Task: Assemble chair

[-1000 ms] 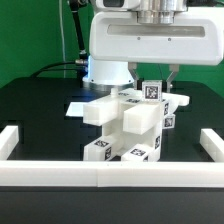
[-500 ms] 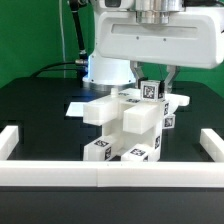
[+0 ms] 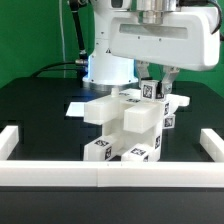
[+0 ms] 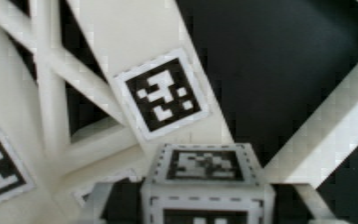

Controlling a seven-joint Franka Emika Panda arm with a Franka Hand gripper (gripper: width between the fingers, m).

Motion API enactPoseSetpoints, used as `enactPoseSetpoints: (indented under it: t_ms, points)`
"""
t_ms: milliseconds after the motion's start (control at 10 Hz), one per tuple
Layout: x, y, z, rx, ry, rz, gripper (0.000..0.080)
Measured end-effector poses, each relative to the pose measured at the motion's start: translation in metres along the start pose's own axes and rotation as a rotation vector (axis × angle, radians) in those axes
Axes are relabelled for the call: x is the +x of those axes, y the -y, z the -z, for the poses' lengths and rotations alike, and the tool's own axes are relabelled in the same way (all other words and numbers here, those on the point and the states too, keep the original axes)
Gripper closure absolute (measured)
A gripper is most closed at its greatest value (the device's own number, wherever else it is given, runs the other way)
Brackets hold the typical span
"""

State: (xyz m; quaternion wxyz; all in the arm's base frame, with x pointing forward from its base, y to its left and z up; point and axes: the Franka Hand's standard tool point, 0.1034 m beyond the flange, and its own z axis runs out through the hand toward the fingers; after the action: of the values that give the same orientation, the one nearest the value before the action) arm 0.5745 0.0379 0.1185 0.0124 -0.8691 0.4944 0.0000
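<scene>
The claw hangs straight over the chair. Its jaws are drawn narrow, one grey finger on each side of a tagged post at the chair's top. I judge it to be gripping that post, though the contact itself is too small to make out.

The relation that matters is vertical. The post stands directly beneath the claw with its long axis upright, in line with the claw's own axis. The rest of the chair spreads below the claw and off toward the exterior view's left and the near rail. It sits on the black table as a stack of blocky white pieces with tags facing the camera. Any push, twist or lift would therefore run along that upright line, and a sideways drift would lever the post against the pieces below it.

The exterior view gives the whole picture: how high the claw sits, how the chair is stacked, and that the rail is well clear. It does not show the post's top face.

The wrist view does show it. It looks down on the post, with one tag on top and another on its side. Just beyond lies a slanting white bar with its own tag, and dark gaps separate the pieces. The fingers are plainly seen there.
</scene>
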Motion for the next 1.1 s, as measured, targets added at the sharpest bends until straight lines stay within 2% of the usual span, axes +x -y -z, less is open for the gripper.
enactPoseSetpoints:
  t_ms: [600,700,800,900,1000,1100]
  points:
    - [-0.0027,0.0013,-0.0003,0.001,0.003,-0.268,0.0512]
    - [-0.0028,0.0013,-0.0003,0.001,0.003,-0.263,0.041]
    - [-0.0028,0.0013,-0.0003,0.001,0.003,-0.257,0.0233]
    - [-0.0033,0.0009,-0.0008,-0.002,0.003,-0.225,0.0233]
    - [-0.0039,0.0011,-0.0009,-0.003,0.002,-0.205,0.0167]
    - [-0.0043,0.0013,-0.0009,-0.004,0.001,-0.107,0.0167]
